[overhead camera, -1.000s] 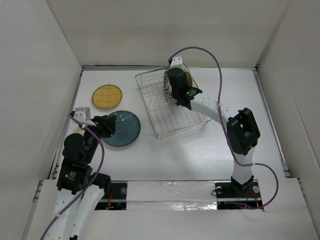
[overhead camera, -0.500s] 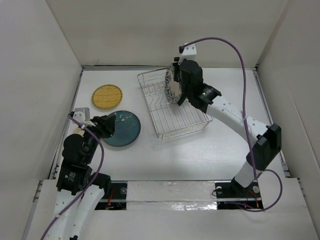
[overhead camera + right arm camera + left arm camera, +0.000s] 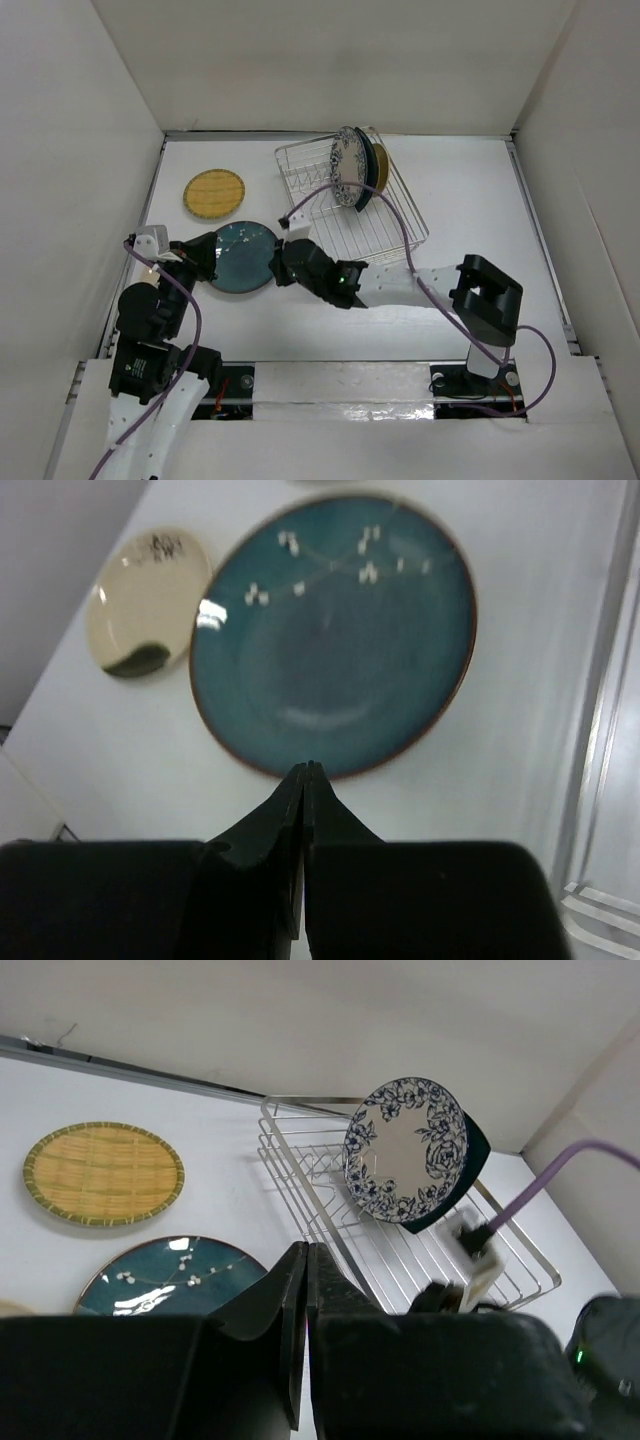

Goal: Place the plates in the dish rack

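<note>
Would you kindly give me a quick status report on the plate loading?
Left gripper shut, empty. Right gripper shut, empty, at round teal plate rim. Floral plate upright in dish rack; woven plate, cream plate on table. No obstruction seen.

Rt wrist view soft all over. Dish rack point(image 3: 600, 810) there is only blurred wires, cut by rt edge. Cream plate point(image 3: 150, 600) markings unreadable; in top view lft arm point(image 3: 150, 310) covers it, I can't make it out. Lft wrist view: round teal plate point(image 3: 150, 1275) near part hidden behind lft gripper point(image 3: 303, 1260). Square teal plate point(image 3: 470, 1155) mostly behind floral plate point(image 3: 405, 1150), I see edge only.
</note>
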{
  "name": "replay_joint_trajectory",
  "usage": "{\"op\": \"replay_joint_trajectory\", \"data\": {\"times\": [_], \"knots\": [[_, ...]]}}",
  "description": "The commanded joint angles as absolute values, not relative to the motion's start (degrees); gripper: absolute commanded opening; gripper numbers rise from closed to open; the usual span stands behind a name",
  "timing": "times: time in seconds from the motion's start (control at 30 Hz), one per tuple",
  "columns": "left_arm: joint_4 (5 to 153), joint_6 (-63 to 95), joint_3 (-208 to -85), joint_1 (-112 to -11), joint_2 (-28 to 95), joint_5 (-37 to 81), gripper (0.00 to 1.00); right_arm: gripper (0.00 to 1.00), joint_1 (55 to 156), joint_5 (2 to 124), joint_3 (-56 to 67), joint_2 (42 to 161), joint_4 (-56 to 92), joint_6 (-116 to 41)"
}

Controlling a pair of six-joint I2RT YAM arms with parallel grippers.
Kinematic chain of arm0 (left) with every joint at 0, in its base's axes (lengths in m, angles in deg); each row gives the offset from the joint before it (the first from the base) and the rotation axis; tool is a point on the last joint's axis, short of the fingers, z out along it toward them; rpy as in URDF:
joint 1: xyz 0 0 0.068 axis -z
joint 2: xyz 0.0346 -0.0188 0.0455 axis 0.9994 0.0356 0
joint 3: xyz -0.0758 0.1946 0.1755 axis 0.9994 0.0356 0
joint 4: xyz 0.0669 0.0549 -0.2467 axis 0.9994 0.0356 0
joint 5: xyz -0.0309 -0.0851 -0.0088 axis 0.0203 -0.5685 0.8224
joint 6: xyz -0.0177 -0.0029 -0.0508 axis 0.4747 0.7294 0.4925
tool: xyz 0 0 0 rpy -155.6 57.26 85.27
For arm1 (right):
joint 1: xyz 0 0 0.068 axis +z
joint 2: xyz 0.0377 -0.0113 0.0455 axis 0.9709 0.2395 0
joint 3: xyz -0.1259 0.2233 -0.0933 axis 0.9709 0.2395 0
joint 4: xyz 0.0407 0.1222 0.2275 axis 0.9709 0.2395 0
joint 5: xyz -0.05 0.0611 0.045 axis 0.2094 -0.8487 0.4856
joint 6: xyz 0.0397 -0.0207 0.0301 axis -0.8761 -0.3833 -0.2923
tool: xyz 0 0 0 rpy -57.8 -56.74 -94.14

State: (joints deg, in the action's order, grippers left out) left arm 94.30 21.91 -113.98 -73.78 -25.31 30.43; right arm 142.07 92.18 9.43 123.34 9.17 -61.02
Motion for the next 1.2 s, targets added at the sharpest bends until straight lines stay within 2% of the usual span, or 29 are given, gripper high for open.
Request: {"op": "replay_joint_trajectory", "data": {"times": [0.0, 0.03, 0.07, 0.17, 0.27, 0.53, 0.8, 0.93, 0.97, 1.13, 1.17], "knots": [[92.27, 22.33, -114.36, -73.89, -27.43, 31.17, 0.00, 0.07, 146.09, 99.20, 12.12, 121.93, 1.76, -74.64], [92.18, 22.33, -114.36, -73.89, -28.04, 31.17, 0.01, 0.14, 146.71, 101.04, 12.84, 122.38, 1.67, -77.10], [92.09, 22.33, -114.36, -73.89, -28.40, 31.08, 0.08, 0.30, 147.33, 101.92, 13.63, 122.99, 1.41, -81.64], [92.09, 22.33, -114.44, -73.89, -28.84, 31.08, 0.18, 0.59, 148.48, 103.78, 15.74, 126.41, 1.84, -91.75], [92.35, 22.41, -114.53, -73.89, -29.19, 31.08, 0.22, 0.62, 148.48, 102.91, 15.23, 131.07, 2.19, -99.15], [92.18, 22.33, -114.27, -73.89, -31.74, 30.29, 0.24, 0.60, 149.00, 106.06, 4.51, 142.50, 14.12, -111.56], [92.18, 22.15, -114.18, -73.89, -32.36, 30.29, 0.24, 0.57, 149.00, 106.51, 0.46, 149.26, 15.99, -123.78], [92.27, 22.24, -114.27, -73.89, -33.23, 31.08, 0.25, 0.50, 147.96, 106.77, -2.44, 151.90, 19.77, -128.44], [92.35, 22.15, -114.27, -73.89, -33.32, 31.43, 0.25, 0.41, 147.95, 107.12, -2.80, 152.17, 20.12, -130.19], [92.27, 22.06, -114.18, -73.89, -34.29, 31.26, 0.25, 0.25, 147.95, 106.86, -2.01, 152.44, 21.96, -133.46], [92.27, 22.06, -114.18, -73.89, -34.38, 31.17, 0.25, 0.18, 147.95, 107.55, -1.66, 151.83, 22.06, -133.98]]}}
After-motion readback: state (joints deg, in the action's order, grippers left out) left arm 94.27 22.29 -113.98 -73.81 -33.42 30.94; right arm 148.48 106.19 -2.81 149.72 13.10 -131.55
